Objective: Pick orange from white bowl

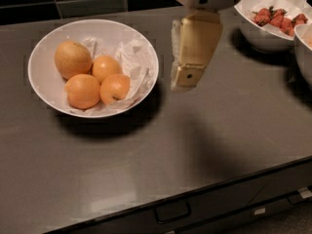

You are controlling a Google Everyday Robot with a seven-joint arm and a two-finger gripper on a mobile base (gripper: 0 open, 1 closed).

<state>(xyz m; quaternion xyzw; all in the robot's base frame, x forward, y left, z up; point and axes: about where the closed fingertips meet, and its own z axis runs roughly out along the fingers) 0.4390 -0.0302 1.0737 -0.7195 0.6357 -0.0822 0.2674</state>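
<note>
The orange (72,58) is the largest fruit, dull tan-yellow with speckled skin. It lies at the back left of the white bowl (41,77), which stands on the left of the dark counter and is lined with crumpled white paper (131,57). Three smaller, brighter oranges (106,67) lie beside it, toward the front and right. My gripper (183,79) hangs from the top of the view, just right of the bowl's rim and above the counter. It holds nothing and touches nothing.
A white bowl of red strawberries (258,35) stands at the back right. Another bowl (304,50) is cut off by the right edge. The counter's front edge has drawers below with a handle (171,211). A dark tiled wall runs along the back.
</note>
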